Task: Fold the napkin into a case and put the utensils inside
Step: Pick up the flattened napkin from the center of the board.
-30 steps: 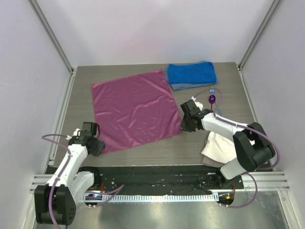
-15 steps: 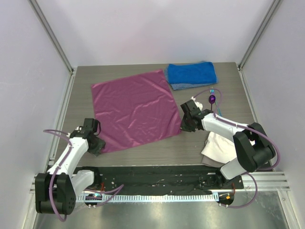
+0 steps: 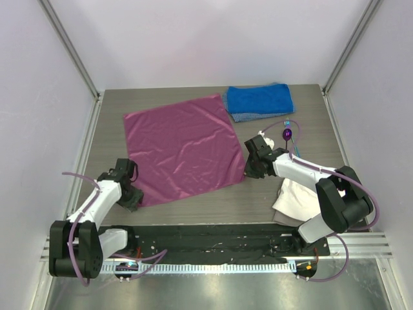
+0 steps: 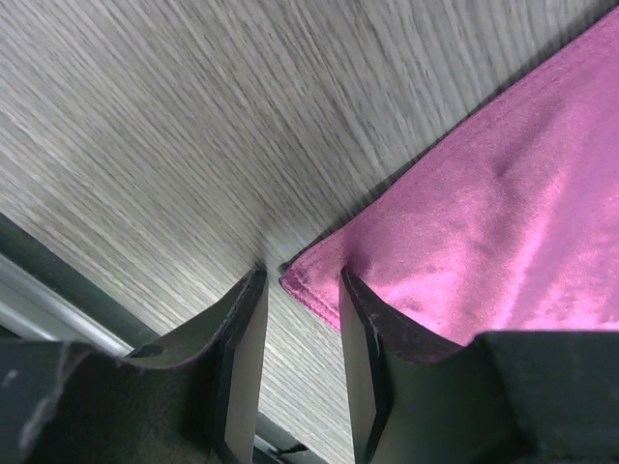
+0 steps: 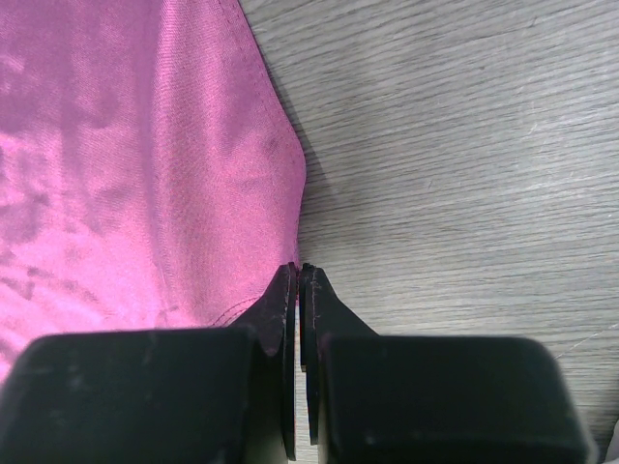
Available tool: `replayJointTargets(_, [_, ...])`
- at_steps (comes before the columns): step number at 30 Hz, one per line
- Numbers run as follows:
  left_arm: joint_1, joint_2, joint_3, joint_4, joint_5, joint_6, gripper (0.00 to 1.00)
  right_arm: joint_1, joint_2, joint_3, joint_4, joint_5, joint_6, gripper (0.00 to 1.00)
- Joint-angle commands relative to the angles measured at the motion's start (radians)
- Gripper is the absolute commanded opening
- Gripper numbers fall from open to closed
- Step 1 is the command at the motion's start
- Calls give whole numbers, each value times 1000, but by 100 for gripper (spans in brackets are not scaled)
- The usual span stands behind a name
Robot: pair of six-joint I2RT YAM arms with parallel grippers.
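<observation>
– Across the middle of the overhead view, what lies flat?

– The napkin [image 3: 184,148], spread open as a tilted square on the table [image 3: 193,206], not folded at all; its lower left corner is covered by the left gripper [image 3: 132,197] and its lower right corner by the right gripper [image 3: 250,169]; from up here neither pair of jaws can be read.

– And round about?

– A blue towel [image 3: 258,101] lies just beside the napkin's upper right corner; the spoon [image 3: 287,134] sits right of centre under a loop of purple cable; the fork's tines show just above the spoon's bowl, its thin teal handle running down to the right of it, hard to make out; a white cloth [image 3: 293,200] at lower right is partly hidden by the right arm.

– Left wrist view?

– Two dark fingers [image 4: 242,367] rise from the bottom edge with a moderate gap between them; the napkin's hemmed corner pokes into that gap, and the jaws are not closed on it; the right-hand finger overlaps the cloth and hides what lies under it; bare wood grain fills the upper left.

– Right wrist view?

– Both fingers [image 5: 280,309] are pressed together, with only a hairline slit between; their tips meet the napkin's edge at lower centre; whether any cloth is caught in the slit, I cannot tell; magenta fills the left half and bare table the right; the gripper's black body blocks the bottom.
</observation>
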Motion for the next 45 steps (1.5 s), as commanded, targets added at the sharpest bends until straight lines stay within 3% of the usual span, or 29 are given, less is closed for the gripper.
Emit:
replayJointTargets(1, [0,55,5,-31,-73,-30,39,-4,-23,2,29,6,-11,1])
replayJointTargets(8, [0,131,-9,47,-55,-9,28,-7,-23,7,28,4,-12,1])
replayJointTargets(15, [0,59,11,64,-60,53,7,-10,-16,7,38,-2,-35,1])
replayJointTargets(23, [0,-216,77,20,17,108,0,-16,-62,41,103,-67,-113,1])
replayJointTargets(30, [0,-305,217,0,131,214,0,-16,-166,83,143,-123,-143,1])
replayJointTargets(37, [0,-383,488,-17,177,271,0,-17,-359,237,74,-157,-181,1])
replayJointTargets(45, [0,-464,1017,-45,204,370,0,-17,-681,450,-2,-183,-259,1])
